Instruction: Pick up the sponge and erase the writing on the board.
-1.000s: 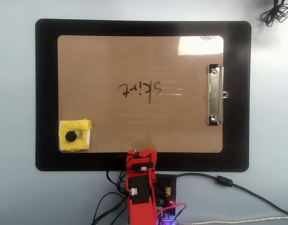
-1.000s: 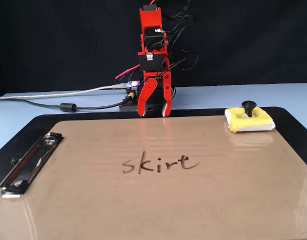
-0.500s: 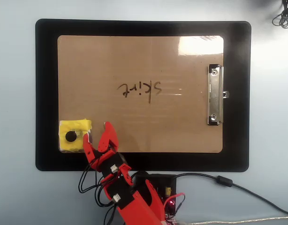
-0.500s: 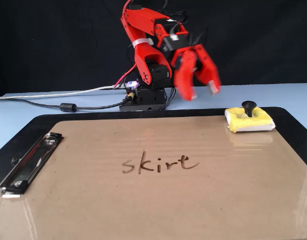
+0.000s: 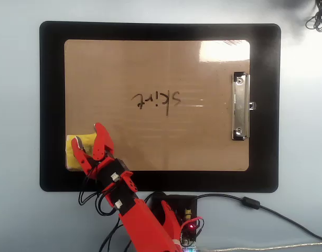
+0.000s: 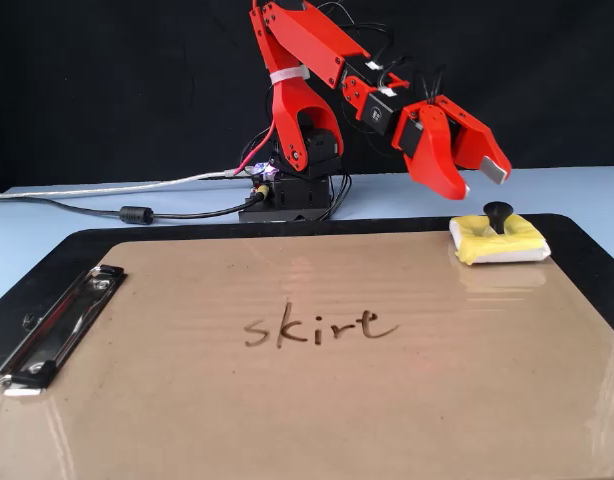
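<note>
Hovering above sponge (image 6: 497, 239), claw (image 6: 482, 184) spread wide, jaws well apart, empty, touching nothing. Sponge at board (image 6: 317, 400) corner, knob up. Writing (image 6: 317, 327) mid-board, intact. Overhead: claw (image 5: 90, 140) partly covers sponge (image 5: 73, 143).

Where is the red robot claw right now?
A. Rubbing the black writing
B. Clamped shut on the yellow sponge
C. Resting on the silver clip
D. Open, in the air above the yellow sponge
D: the red gripper hangs with jaws spread above the small square yellow sponge, not touching its black round knob.
</note>
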{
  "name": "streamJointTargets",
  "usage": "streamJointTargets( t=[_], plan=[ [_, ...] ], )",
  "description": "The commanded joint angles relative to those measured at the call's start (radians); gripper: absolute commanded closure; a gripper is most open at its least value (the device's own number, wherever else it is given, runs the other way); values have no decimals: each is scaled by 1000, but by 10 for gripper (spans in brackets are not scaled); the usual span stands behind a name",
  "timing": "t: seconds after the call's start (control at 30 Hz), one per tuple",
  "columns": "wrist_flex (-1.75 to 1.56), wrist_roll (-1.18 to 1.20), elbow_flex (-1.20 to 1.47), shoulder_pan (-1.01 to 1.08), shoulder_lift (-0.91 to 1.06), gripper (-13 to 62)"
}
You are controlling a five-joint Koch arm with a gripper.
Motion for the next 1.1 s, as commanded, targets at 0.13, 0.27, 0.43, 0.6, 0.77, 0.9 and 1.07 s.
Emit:
streamJointTargets(
  t=[0.13, 0.27, 0.43, 0.6, 0.77, 0.9, 1.07],
  plan=[
    [-225, -20, -23, -109, -84, 176],
    [-229, -21, -20, -181, -83, 175],
    [-216, -18, 6, -209, -84, 174],
    [-225, -12, 92, -209, -81, 174],
    [-264, -12, 94, -206, -89, 175],
    [-325, -12, 89, -204, -178, 175],
    [-354, -12, 55, -202, -250, 175]
  ],
)
